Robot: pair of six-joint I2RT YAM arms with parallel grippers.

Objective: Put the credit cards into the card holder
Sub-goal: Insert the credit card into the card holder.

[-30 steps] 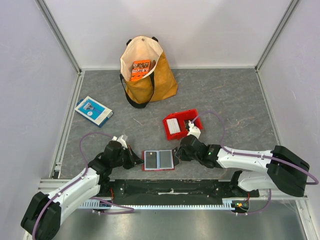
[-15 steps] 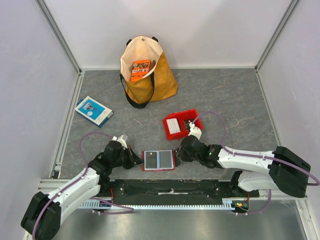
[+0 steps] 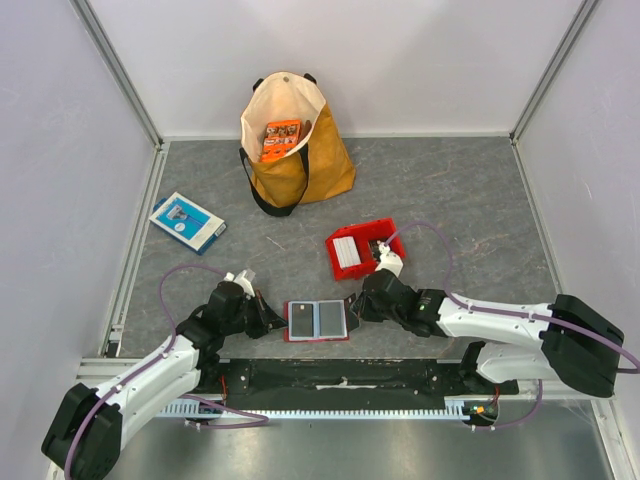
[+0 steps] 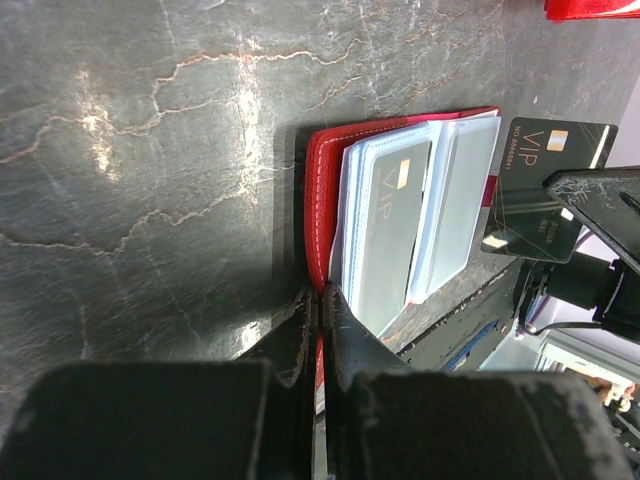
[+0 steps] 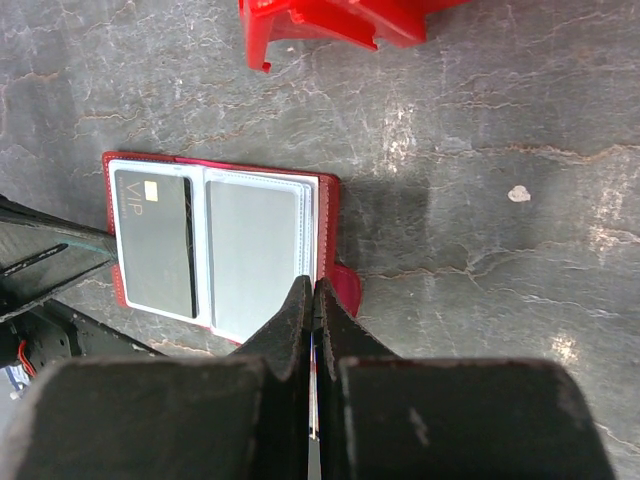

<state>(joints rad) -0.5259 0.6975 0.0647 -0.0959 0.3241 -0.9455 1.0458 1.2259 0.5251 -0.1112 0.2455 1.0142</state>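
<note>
Credit card (image 5: 152,240) inside the open card holder (image 5: 346,287) reads "VIP"

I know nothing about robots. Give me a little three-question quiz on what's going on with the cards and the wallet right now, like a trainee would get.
1. True or false: the left gripper is open, clear of the card holder.
2. Which one pinches the loose dark card? A) left gripper B) right gripper C) neither
3. Fill in: the card holder lies ___, pockets facing up.
Key: 1 false, it is clamped on the holder's red edge; 2 B; 3 open.
</note>
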